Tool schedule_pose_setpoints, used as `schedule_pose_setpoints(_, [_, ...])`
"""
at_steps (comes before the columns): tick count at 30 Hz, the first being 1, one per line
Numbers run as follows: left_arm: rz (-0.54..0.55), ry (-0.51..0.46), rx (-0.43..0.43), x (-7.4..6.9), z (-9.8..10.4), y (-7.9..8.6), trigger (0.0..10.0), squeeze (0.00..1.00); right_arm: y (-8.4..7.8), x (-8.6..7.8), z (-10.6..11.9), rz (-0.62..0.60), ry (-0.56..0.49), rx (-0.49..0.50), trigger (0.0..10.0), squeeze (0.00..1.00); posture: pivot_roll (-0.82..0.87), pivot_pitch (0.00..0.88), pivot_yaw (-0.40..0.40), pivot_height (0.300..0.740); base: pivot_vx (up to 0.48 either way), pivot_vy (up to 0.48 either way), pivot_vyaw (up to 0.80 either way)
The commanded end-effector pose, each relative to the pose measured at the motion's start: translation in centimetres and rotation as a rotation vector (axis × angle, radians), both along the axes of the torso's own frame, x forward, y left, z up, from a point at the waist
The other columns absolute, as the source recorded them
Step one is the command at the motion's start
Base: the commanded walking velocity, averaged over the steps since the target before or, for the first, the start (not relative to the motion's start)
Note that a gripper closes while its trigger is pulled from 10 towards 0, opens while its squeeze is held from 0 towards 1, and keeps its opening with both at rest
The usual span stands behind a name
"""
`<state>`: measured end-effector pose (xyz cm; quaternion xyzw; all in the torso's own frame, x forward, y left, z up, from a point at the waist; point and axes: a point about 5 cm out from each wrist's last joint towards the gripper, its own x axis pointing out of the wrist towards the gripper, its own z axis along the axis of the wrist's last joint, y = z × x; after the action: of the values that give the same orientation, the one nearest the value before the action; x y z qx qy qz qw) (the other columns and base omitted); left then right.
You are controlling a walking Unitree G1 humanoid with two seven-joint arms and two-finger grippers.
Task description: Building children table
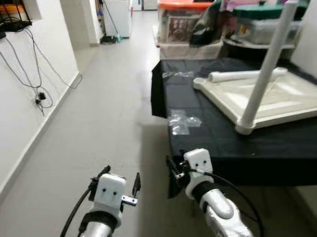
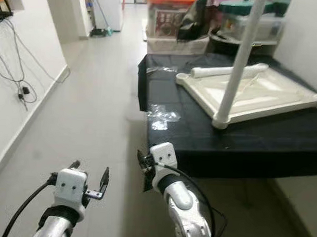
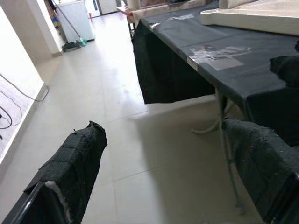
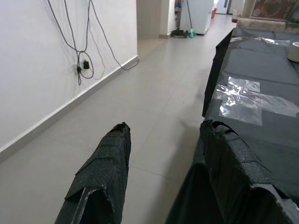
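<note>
A white children's table top [image 1: 284, 97] lies upside down on a black-covered table [image 1: 241, 147] to my right. One white leg [image 1: 267, 70] stands upright at its near corner. Another white leg [image 1: 246, 75] lies loose across its far side. Strips of clear tape are stuck on the black cloth near the table's left edge. My left gripper [image 1: 121, 177] hangs open over the floor, left of the table. My right gripper [image 4: 163, 135] is open and empty, above the height of the table top, at the table's near left corner.
Plastic storage bins [image 1: 183, 20] are stacked behind the table. A white appliance [image 1: 118, 15] and a mop stand at the corridor's far end. Cables [image 1: 39, 99] hang on the left wall. Tiled floor [image 1: 106, 111] runs open between the wall and the table.
</note>
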<state>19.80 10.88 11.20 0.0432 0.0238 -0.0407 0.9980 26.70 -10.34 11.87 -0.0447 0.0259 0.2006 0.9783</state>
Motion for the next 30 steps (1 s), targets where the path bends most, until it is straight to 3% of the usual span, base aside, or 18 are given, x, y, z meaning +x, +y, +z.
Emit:
schedule_pose_setpoints(1, [0.0, -0.011, 0.004, -0.08, 0.03, 0.01, 10.0, 0.0, -0.12, -0.1, -0.03, -0.003, 0.002, 0.007, 10.0, 0.0, 0.05, 0.0, 0.01, 0.74, 0.292, 0.0, 0.0])
schedule_pose_setpoints(30, [-0.007, -0.011, 0.003, -0.2, -0.08, -0.17, 10.0, 0.0, -0.11, -0.03, 0.06, 0.011, -0.009, 0.006, 10.0, 0.0, 0.05, 0.0, 0.008, 0.74, 0.315, 0.0, 0.0])
